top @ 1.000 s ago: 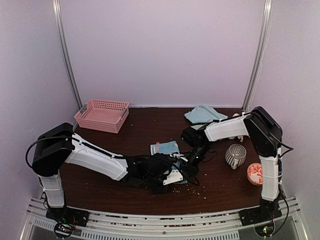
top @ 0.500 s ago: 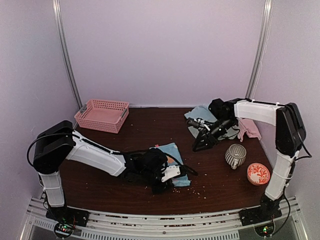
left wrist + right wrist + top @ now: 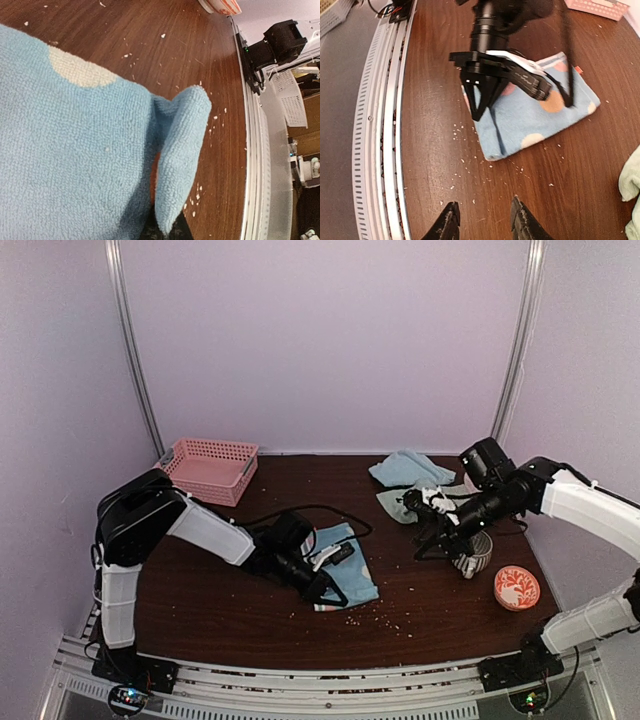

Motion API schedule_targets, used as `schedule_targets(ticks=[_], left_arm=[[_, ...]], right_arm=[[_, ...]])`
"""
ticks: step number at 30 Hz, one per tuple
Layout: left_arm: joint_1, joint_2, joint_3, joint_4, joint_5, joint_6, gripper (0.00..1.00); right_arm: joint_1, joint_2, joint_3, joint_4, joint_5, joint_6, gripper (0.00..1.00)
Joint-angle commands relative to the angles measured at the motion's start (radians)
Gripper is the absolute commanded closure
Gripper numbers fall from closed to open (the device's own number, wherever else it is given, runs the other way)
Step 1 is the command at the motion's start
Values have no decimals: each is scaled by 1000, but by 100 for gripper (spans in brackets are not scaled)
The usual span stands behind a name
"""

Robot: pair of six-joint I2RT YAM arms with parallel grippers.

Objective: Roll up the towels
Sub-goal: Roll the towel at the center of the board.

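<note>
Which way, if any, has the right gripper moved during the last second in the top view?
Yes: the right gripper has moved right, from over the spotted towel to beside the grey cup.

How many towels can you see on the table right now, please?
3: a spotted blue towel mid-table, gripped by the left claw; a plain blue towel at the back; a green towel next to it. The right arm may hide another.
</note>
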Motion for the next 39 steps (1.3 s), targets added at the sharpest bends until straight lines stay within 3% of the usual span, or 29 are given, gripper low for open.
schedule_targets(ticks=[1,5,9,14,19,29,35,39], left_arm=[[2,97,53,-118,78,-80,100],[15,124,73,-148,60,-109,100],[19,117,62,-140,23,-142,100],[21,127,65,-131,23,-161,100],[21,140,76,-147,29,-152,100],[23,147,79,-172,19,-116,100],[25,144,65,-174,27,-90,100],[24,98,67,-226,-1,-13,80]], right_arm=[[205,5,-57,117,266,-35,66],[389,103,-86,227,457,-46,72],[491,183,-124,356,623,-80,77],[532,253,-186,534,730,-112,69],[549,297,-218,618,747,-141,61],[561,451,-221,699,762,-186,64],[560,517,-219,709,783,-217,77],[559,558,-165,592,714,-221,91]])
